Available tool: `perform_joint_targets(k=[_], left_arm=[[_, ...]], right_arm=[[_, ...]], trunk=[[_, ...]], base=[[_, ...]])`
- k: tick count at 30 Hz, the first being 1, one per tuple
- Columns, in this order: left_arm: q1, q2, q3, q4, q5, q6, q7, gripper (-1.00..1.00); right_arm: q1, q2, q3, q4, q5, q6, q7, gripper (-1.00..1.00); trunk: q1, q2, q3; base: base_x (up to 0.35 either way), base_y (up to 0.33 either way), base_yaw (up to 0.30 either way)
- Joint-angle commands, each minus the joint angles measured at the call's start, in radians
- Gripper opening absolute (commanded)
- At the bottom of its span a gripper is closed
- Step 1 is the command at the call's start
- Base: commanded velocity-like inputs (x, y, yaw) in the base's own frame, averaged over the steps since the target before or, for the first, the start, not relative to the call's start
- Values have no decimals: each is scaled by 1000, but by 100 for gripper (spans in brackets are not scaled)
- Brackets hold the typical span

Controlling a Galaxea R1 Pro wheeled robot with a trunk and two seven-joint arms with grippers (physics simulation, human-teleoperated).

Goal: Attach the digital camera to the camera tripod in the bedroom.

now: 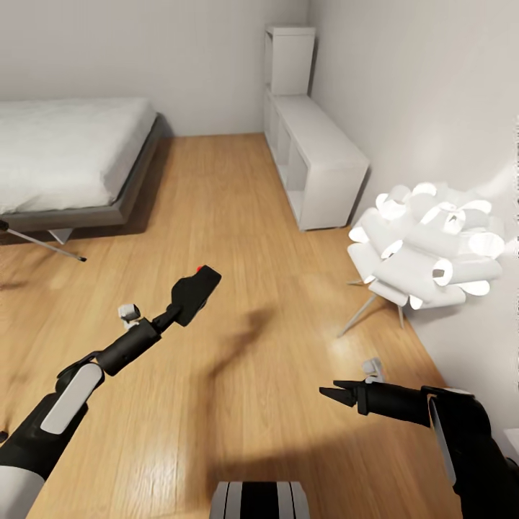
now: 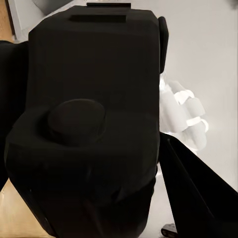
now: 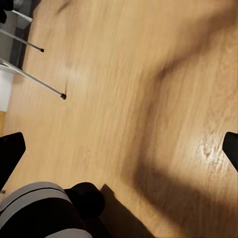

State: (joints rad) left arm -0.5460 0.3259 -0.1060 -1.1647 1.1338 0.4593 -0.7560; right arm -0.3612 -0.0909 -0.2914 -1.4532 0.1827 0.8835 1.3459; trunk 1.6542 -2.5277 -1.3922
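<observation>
I carry the digital camera (image 1: 196, 292) clamped in my left claw (image 1: 179, 306), raised over the wood floor (image 1: 238, 216) of the bedroom, red button up. My right claw (image 1: 333, 391) hangs empty, fingers spread, above the floor near the lit petal lamp (image 1: 425, 245). A grey leg with a dark foot (image 1: 50, 247) pokes out beside the bed's (image 1: 65, 155) near corner, perhaps the tripod. The risk: swinging toward it could brush the bed or loosen my hold. The white cube shelves (image 1: 317, 162) look empty.
</observation>
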Motion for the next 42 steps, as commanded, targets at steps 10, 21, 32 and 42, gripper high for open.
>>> perform_joint_targets(k=[10,21,32,42], left_arm=[[0,6,-1,99,17,9,-6,-100],[0,0,-2,103,22,9,-15,-100],[0,-43,0,281,34,4,-237,-100],[0,-37,0,339,28,9,-331,-100]], right_arm=[[-1,2,-2,-1,13,10,9,100],[-1,3,-2,-1,13,11,9,100],[-1,1,-2,0,13,15,9,100],[-1,0,-2,-1,12,18,10,100]], trunk=[[-5,2,38],[-10,5,81],[-15,7,123],[-19,10,162]], base=[[0,0,0],[0,0,0],[0,0,0],[0,0,0]])
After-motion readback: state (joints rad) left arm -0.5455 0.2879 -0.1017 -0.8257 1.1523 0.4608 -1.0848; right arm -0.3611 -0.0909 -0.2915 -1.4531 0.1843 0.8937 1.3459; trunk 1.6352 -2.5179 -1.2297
